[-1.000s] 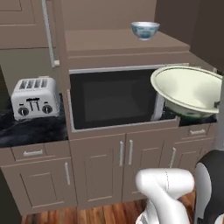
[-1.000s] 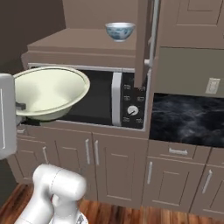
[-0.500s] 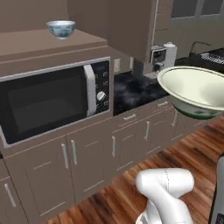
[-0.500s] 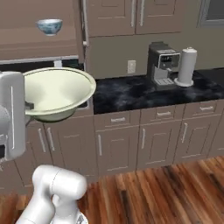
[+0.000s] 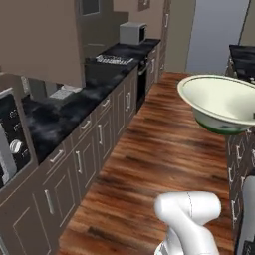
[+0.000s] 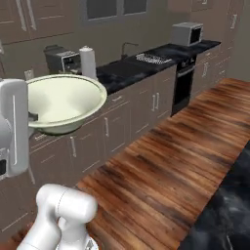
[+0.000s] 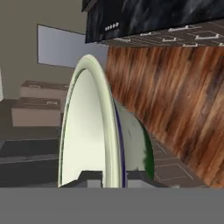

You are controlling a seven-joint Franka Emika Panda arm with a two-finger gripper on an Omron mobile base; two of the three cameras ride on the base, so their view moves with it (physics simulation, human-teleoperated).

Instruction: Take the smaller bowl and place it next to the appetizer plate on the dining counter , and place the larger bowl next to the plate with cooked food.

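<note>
**A:** So where's the big bowl [image 5: 219, 102] right now?

**B:** Up in the air, over the wood floor [image 6: 176, 156], between the kitchen bench [image 5: 74, 107] and the dark dining bench [image 6: 227, 210]. In the hand view the pincer [image 7: 114, 179] is clamped shut on its rim, one finger inside and one outside.

**A:** Level?

**B:** Pretty much; the mouth faces up in both base views and nothing's in it. It's a thin edge grip on a wide bowl though, so I'd guess it can swing.

**A:** Any tips for this step?

**B:** Keep the wrist steady while the base drives, and no sharp turns. Swing wide of the dining bench's edge, because that rim sticks out a long way. Can't see either plate yet, so hold off lowering until the orange-rimmed one shows.
</note>
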